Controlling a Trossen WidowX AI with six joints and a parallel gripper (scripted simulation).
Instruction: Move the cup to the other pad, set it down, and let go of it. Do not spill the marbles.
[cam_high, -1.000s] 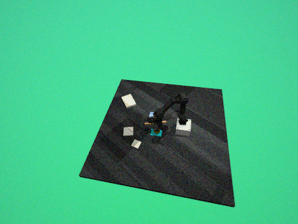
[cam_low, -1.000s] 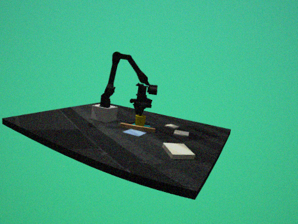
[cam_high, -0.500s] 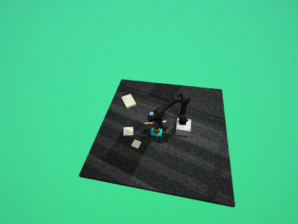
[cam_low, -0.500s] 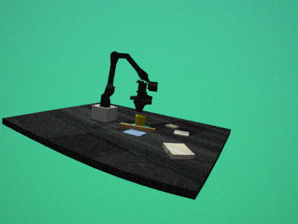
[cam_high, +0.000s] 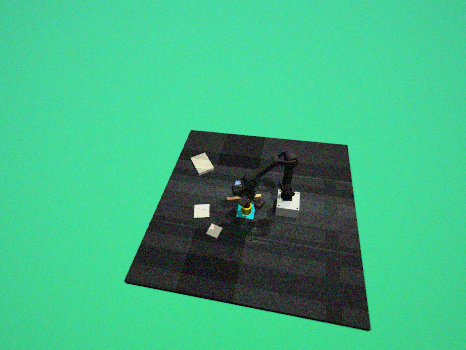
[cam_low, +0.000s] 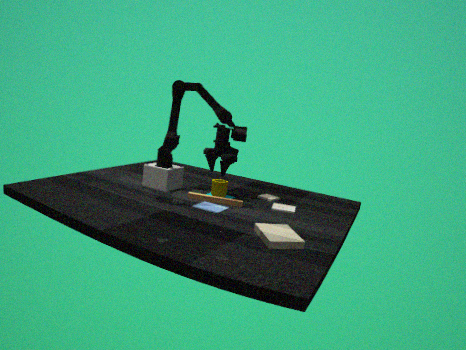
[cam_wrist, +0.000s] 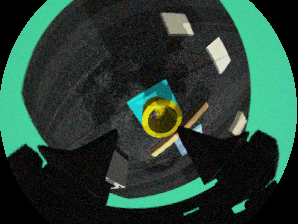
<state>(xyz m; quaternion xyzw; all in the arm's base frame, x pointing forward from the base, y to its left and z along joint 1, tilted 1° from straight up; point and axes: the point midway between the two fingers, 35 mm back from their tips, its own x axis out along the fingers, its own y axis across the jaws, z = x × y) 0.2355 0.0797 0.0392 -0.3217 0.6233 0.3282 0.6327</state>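
A yellow cup (cam_high: 246, 210) (cam_low: 219, 187) (cam_wrist: 147, 126) stands upright on the cyan pad (cam_high: 241, 215) (cam_wrist: 138, 104), which is mostly hidden behind the cup and the bar in the exterior view. Small coloured marbles (cam_wrist: 156, 115) show inside the cup in the wrist view. My gripper (cam_low: 217, 172) (cam_wrist: 148, 131) is open and empty, its fingertips just above the cup's rim. The blue pad (cam_low: 211, 206) (cam_wrist: 181, 146) is bare, on the other side of the bar from the cup; in the top view it is partly hidden by the arm.
A low wooden bar (cam_high: 233, 198) (cam_low: 215, 199) (cam_wrist: 198, 115) lies between the two pads. A thick cream block (cam_high: 202, 163) (cam_low: 280, 236) and two smaller pale tiles (cam_high: 202, 210) (cam_high: 214, 230) lie farther out on the dark table. The arm's base stands on a grey block (cam_high: 288, 211) (cam_low: 162, 178).
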